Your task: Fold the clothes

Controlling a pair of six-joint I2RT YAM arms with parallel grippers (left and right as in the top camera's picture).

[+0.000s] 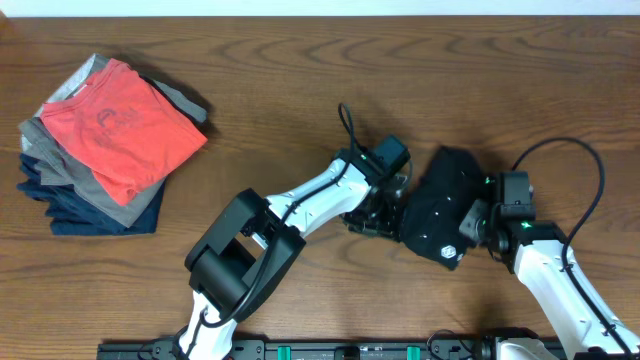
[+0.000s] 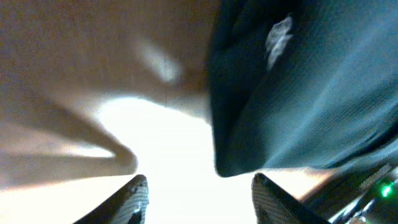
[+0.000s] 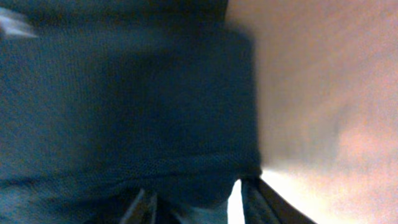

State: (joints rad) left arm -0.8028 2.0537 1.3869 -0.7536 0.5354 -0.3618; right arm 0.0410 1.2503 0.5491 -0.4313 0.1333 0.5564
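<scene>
Dark garment (image 1: 440,205): folded into a compact packet on the wooden surface (image 1: 300,80), a little askew; it serves as the landmark here.
Left hand (image 2: 199,199): at the garment's left edge. Its wrist view shows the fingers spread wide with nothing between them and the garment's hem hanging just above the gap.
Right hand (image 3: 199,202): at the garment's right side, low over it. The fingers stand apart with a roll of cloth lying between them. A sliver of light shows beside one finger, so I judge it not clamped, though the view is blurred.
Folded pile (image 1: 110,140): well apart from the garment, off beyond its left side, with a red shirt on top.
Step in hand: probably finishing and straightening the folded garment.
Risk, double layer: the cloth is folded in layers, so a hand closing now may pinch several layers and crumple the packet when lifted.
Risk, missed hem: the left fingers are below the hem rather than around it, so closing there could catch nothing.
Risk, uneven pull: if only one hand holds, the garment would drag and twist across the surface.
</scene>
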